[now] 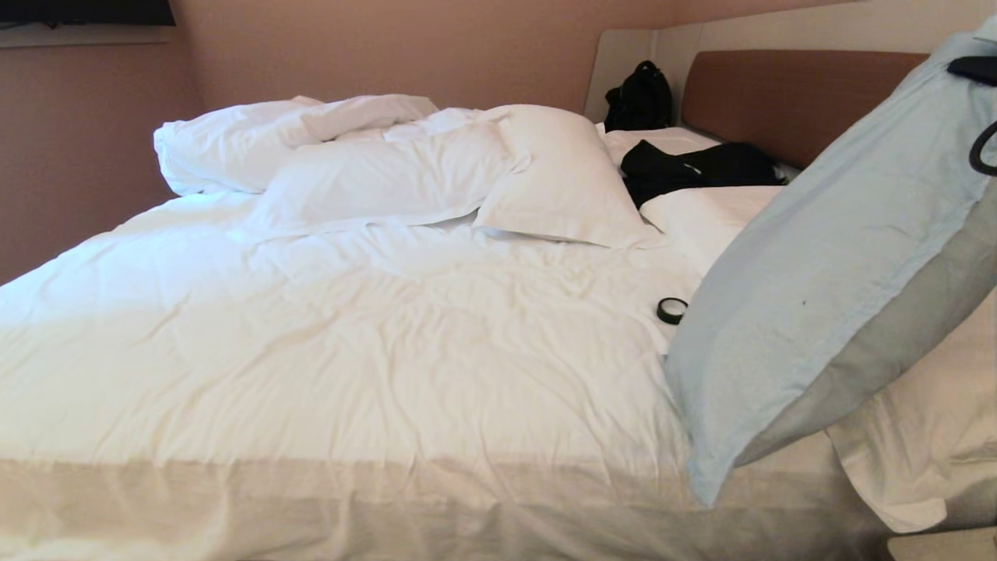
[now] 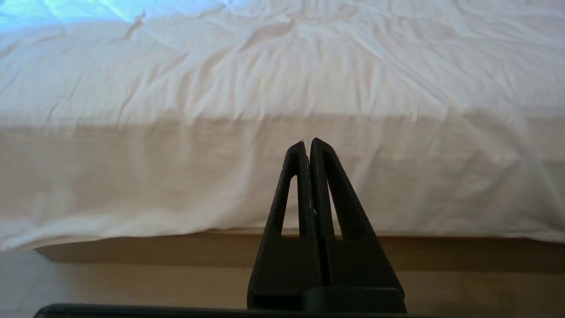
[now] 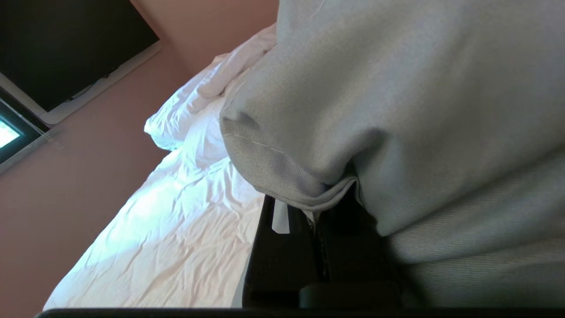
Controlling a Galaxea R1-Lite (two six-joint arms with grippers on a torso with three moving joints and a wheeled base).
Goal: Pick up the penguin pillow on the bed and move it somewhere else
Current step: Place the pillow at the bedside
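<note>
The penguin pillow (image 1: 826,288) hangs tilted in the air over the right side of the bed (image 1: 350,351), lifted clear of the sheets. Only its plain pale blue-grey face shows. My right gripper (image 3: 314,211) is shut on a bunched fold of the pillow's flanged edge (image 3: 304,194), and the fabric drapes over its fingertips. A black part of that gripper (image 1: 975,68) peeks out at the pillow's top corner. My left gripper (image 2: 307,143) is shut on nothing, low in front of the bed's side (image 2: 265,176).
White pillows (image 1: 561,179) and a crumpled duvet (image 1: 311,140) lie at the far side of the bed. Near the brown headboard are a black bag (image 1: 640,97) and a dark garment (image 1: 701,167). A black tape ring (image 1: 671,310) rests beside the hanging pillow. Another white pillow (image 1: 927,444) lies under it.
</note>
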